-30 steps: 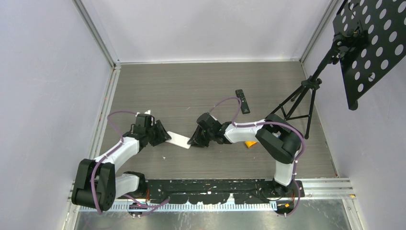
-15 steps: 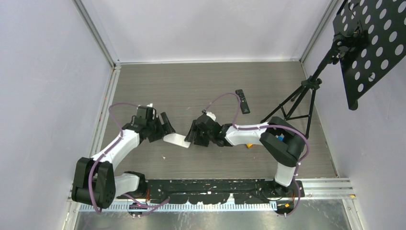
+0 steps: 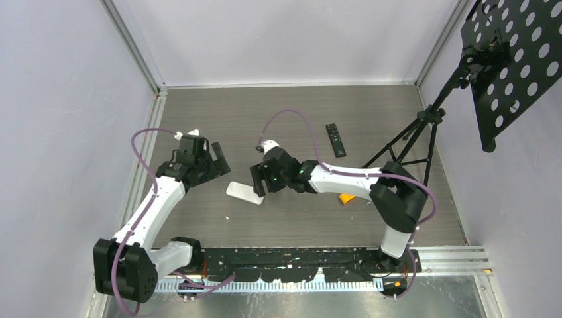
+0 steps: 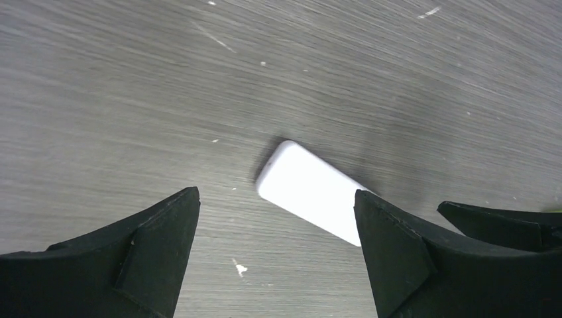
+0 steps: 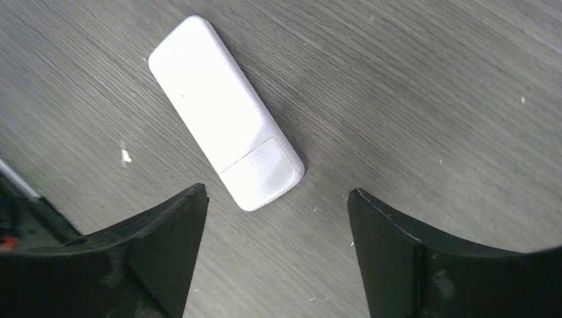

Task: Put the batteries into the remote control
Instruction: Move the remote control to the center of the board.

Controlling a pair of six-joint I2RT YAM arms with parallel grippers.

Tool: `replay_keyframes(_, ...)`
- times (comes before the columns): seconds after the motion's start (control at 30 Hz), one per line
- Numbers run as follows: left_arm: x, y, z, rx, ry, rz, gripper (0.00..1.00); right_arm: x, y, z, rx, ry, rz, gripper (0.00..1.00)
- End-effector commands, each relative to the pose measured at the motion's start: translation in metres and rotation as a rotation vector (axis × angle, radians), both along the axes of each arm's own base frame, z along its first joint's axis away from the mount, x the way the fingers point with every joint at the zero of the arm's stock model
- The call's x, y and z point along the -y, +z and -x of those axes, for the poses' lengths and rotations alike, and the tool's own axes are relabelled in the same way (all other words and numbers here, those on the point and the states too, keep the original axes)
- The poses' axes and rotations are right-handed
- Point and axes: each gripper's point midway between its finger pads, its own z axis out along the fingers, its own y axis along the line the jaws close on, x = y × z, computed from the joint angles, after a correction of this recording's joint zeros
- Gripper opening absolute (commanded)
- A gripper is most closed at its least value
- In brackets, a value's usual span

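Remote control [image 3: 245, 193], a white one, lies flat on the grey table [image 3: 285, 112] between two robot arms, touched by neither. The left gripper [image 3: 217, 162] and the right gripper [image 3: 258, 182] hover on either side of it, fingers spread wide and holding nothing. The right wrist view shows a seam across one end, likely the battery cover, apparently shut. A second, black remote [image 3: 335, 140] rests farther back. No batteries can be made out; an orange piece [image 3: 346, 198] by the right arm is too small to identify. The risk ahead: the slim, smooth casing could skid or spin on the table under a one-sided pinch, and the two grippers, working this near each other, could collide.
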Motion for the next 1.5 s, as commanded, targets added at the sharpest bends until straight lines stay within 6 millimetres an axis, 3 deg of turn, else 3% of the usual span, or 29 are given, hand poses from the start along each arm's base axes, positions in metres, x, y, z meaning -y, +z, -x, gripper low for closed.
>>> replay_keyframes(0.0,-0.028,0.028,0.009,0.043,0.085,-0.098,0.89,-0.011,-0.005,-0.001,0.148,0.211,0.128,0.88)
replay_keyframes(0.13,-0.034,0.034,0.016,0.045,0.100,-0.112,0.90,-0.029,-0.009,0.005,0.190,0.305,0.128,0.98)
replay_keyframes(0.47,-0.037,0.051,0.017,0.086,0.115,-0.099,0.92,-0.046,-0.045,-0.007,0.265,0.374,0.228,0.95)
replay_keyframes(0.57,-0.037,0.052,0.018,0.091,0.110,-0.100,0.92,-0.049,-0.048,-0.016,0.282,0.341,0.232,0.91)
replay_keyframes(0.67,-0.034,0.053,0.019,0.093,0.096,-0.088,0.92,-0.048,-0.047,-0.028,0.300,0.251,0.229,0.76)
replay_keyframes(0.73,-0.031,0.054,0.020,0.098,0.078,-0.074,0.92,-0.040,-0.045,-0.043,0.291,0.131,0.216,0.64)
replay_keyframes(0.83,-0.027,0.054,0.021,0.103,0.059,-0.055,0.92,0.002,-0.039,-0.081,0.312,-0.177,0.268,0.47)
replay_keyframes(0.97,-0.021,0.049,0.021,0.085,0.037,-0.035,0.91,0.062,-0.034,-0.106,0.259,-0.514,0.274,0.43)
replay_keyframes(1.1,-0.016,0.046,0.021,0.070,0.019,-0.019,0.89,0.103,-0.045,-0.119,0.198,-0.643,0.278,0.42)
replay_keyframes(1.23,-0.011,0.047,0.023,0.069,-0.009,-0.001,0.89,0.114,-0.055,-0.125,0.161,-0.620,0.291,0.47)
replay_keyframes(1.33,-0.010,0.052,0.024,0.080,-0.017,0.010,0.90,0.116,-0.056,-0.124,0.150,-0.595,0.318,0.62)
replay_keyframes(1.47,-0.004,0.072,0.026,0.125,-0.039,0.040,0.99,0.115,-0.037,-0.121,0.148,-0.599,0.279,0.85)
